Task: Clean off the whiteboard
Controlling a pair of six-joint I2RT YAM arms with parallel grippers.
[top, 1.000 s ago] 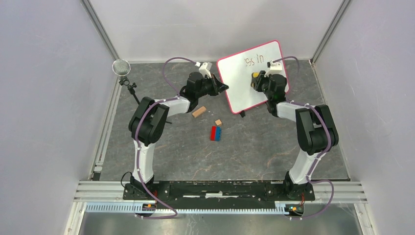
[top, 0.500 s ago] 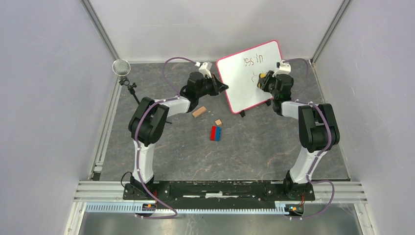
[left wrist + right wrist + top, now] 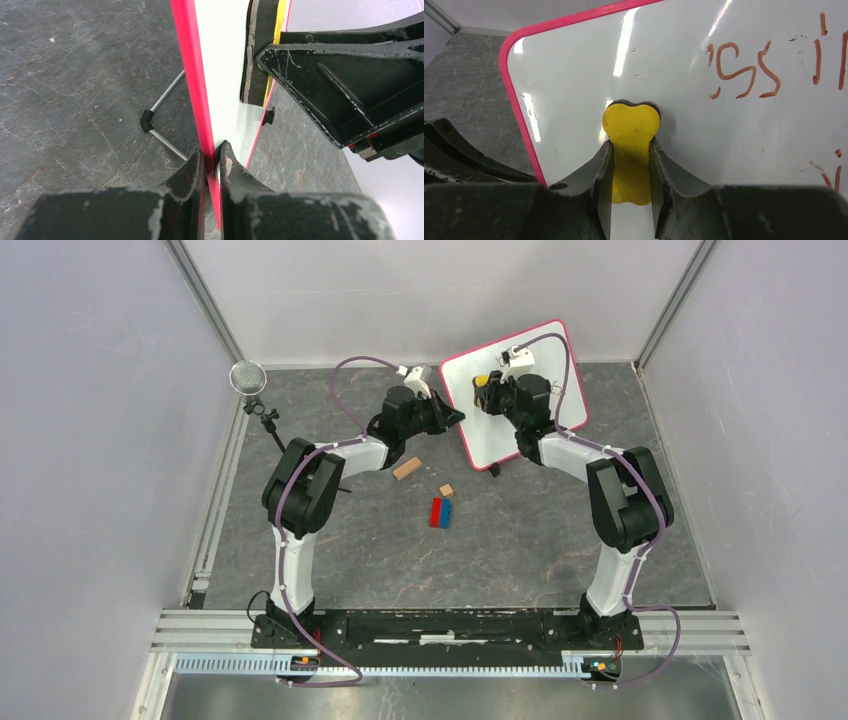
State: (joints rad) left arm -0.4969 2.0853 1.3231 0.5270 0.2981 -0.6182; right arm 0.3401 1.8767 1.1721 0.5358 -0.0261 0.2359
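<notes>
Dark stone-patterned bench (image 3: 520, 540) carries the whiteboard (image 3: 492, 436), propped tilted at the far middle. Left fingers (image 3: 460, 418) pinch its pink rim; right fingers (image 3: 492, 392) grip a yellow eraser (image 3: 631, 125) pressed against it beside red writing (image 3: 739, 70). A wooden block (image 3: 406, 468) and red-blue blocks (image 3: 441, 512) lie nearby.

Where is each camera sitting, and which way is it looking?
Top external: high above and behind the arms, looking down at the table; both arms show whole, the left hand and right hand at the whiteboard.
Left wrist: on the left arm, looking along the whiteboard's pink edge; its own two fingers pinch that edge.
Right wrist: on the right arm, facing the whiteboard's front and reddish writing; its own fingers hold a yellow eraser against it.
Shared: both wrist views show the whiteboard and the eraser.
</notes>
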